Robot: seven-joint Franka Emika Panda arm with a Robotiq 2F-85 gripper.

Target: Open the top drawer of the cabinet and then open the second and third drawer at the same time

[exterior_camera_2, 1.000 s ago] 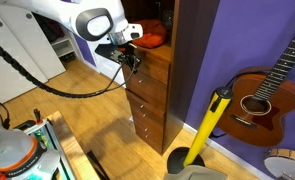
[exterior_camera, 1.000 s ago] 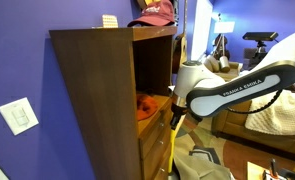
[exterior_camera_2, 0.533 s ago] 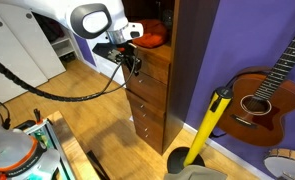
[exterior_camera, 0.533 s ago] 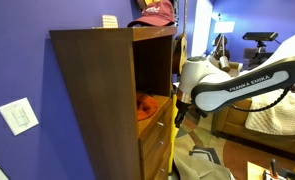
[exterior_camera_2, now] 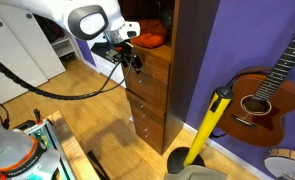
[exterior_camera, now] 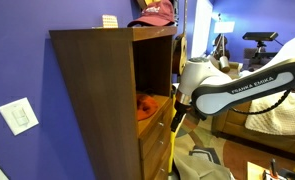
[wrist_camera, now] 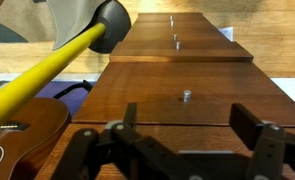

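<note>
Purple walls [exterior_camera: 7,60] back the wooden cabinet [exterior_camera: 92,95]; its top drawer [wrist_camera: 137,100], seemingly shut, lies near the gripper [wrist_camera: 187,140], whose jaws stand wide apart, holding nothing. Best centre on the knob [wrist_camera: 185,96], close squarely, pull straight outward.
</note>
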